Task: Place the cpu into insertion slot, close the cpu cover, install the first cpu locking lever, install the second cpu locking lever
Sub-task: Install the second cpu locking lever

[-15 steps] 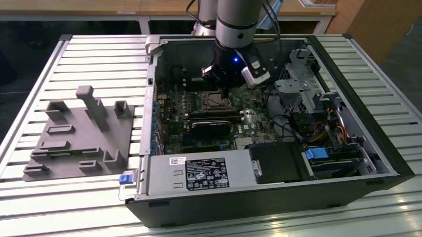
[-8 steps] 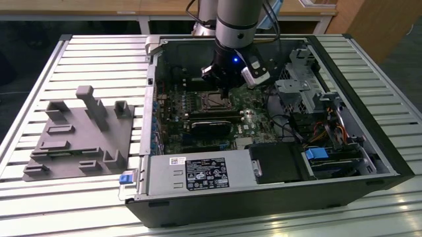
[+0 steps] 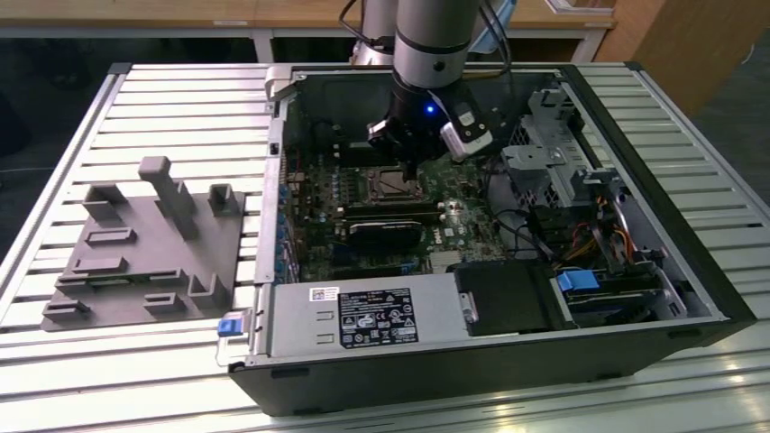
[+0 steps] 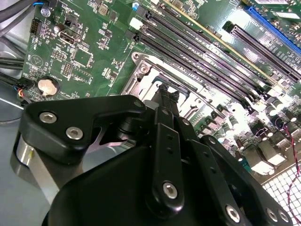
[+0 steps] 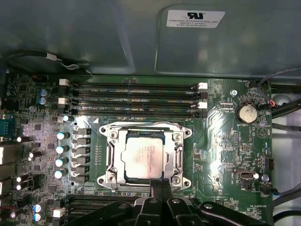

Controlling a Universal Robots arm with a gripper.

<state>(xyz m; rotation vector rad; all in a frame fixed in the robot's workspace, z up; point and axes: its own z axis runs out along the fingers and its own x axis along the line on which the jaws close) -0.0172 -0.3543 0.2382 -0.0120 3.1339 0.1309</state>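
On the motherboard, you've got the cpu (image 5: 143, 157) seated flat in the insertion slot (image 3: 388, 185), pale face up, with small print on it. The cpu cover (image 5: 146, 133) lies down over it, framing the chip through its cut-out. Your gripper (image 5: 159, 182) has its 2 fingers pressed together, tips right at the cover's edge; I can't tell whether they touch it or pinch anything.

In the exterior view the arm hangs straight over the socket inside the open computer case (image 3: 710, 298).

4 long memory slots (image 5: 136, 101) run beside the socket, with a coin cell (image 5: 246, 113) off to one side.

For labels, you have 1 white printed sticker (image 5: 195, 18) on the case wall and 1 white label (image 3: 373, 317) on the power supply. A grey fixture (image 3: 144, 253) sits on the slatted table (image 3: 72, 379) at the exterior view's left.
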